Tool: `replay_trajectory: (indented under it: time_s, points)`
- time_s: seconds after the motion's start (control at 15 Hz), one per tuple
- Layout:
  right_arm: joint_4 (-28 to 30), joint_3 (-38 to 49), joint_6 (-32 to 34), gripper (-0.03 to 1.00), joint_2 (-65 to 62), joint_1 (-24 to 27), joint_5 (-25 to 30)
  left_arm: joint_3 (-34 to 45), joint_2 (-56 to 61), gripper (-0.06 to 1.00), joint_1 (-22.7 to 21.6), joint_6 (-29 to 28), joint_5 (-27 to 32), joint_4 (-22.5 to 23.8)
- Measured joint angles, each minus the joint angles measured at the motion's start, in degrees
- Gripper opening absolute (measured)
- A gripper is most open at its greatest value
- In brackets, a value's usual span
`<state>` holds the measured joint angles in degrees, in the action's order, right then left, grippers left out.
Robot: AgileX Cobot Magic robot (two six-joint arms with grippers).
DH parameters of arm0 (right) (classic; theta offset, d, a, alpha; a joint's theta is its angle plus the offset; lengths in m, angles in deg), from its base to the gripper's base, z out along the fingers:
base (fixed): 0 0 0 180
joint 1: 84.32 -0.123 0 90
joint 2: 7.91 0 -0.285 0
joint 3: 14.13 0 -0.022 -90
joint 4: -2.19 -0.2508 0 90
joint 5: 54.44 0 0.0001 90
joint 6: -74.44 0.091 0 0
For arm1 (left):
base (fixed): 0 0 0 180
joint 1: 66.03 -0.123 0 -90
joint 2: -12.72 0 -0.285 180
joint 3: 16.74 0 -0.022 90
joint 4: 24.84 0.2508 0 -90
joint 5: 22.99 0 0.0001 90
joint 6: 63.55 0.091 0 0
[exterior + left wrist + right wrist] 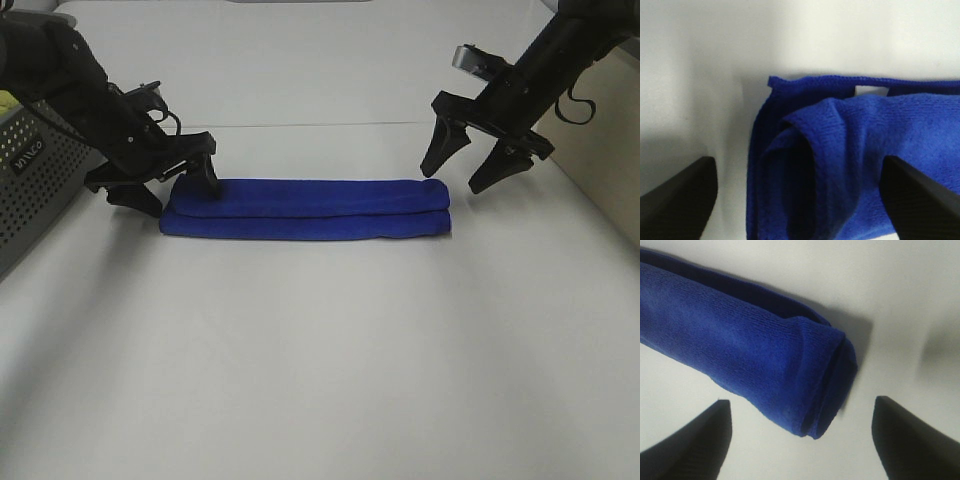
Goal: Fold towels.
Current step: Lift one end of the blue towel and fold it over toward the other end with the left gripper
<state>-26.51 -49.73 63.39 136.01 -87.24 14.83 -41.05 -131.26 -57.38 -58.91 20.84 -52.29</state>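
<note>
Towel (308, 208) is a long folded strip, its ends just below my left end effector (180, 197) and right end effector (454, 180), both released. Next I'd pinch one end and fold crosswise.

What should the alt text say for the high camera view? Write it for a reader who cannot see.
A blue towel, folded into a long narrow strip, lies across a white table. The left gripper is open around its left end, the right gripper is open just off its right end; neither holds it.
</note>
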Motion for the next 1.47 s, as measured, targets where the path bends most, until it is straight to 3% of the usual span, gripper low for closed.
replay_trajectory:
  time_s: [0.13,0.2,0.33,0.4,0.67,0.93,1.13,1.33,1.47]
  points:
    - [0.1,0.0,0.0,0.75,0.0,0.0,0.0,0.0,-0.5,0.69,0.0,1.4,-0.5,-3.0]
    - [0.3,0.0,0.0,0.75,0.0,0.0,0.0,0.0,-0.7,0.56,0.0,1.5,-0.6,-3.4]
    - [0.6,0.0,0.0,0.75,0.0,0.0,0.0,0.0,-1.2,0.17,0.0,1.5,-0.5,-3.1]
    - [0.6,0.0,0.0,0.75,0.0,0.0,0.0,0.0,-1.2,0.08,0.0,1.5,-0.5,-2.5]
    - [0.9,0.0,0.0,0.75,0.0,0.0,0.0,-0.6,1.8,0.08,0.0,1.1,1.7,4.6]
    - [0.9,0.0,0.0,0.75,0.0,0.0,0.1,-9.9,5.9,0.08,0.0,-4.6,13.4,11.6]
    - [0.9,0.0,0.0,0.75,0.0,0.0,0.1,-16.7,6.0,0.08,0.8,-6.8,19.7,8.4]
    - [0.9,0.0,0.0,0.75,0.0,0.0,0.1,-17.6,6.0,0.08,4.4,-9.0,19.2,3.7]
    - [0.9,0.0,0.0,0.75,0.0,0.0,0.1,-17.6,4.6,0.08,9.2,-11.5,16.3,1.5]
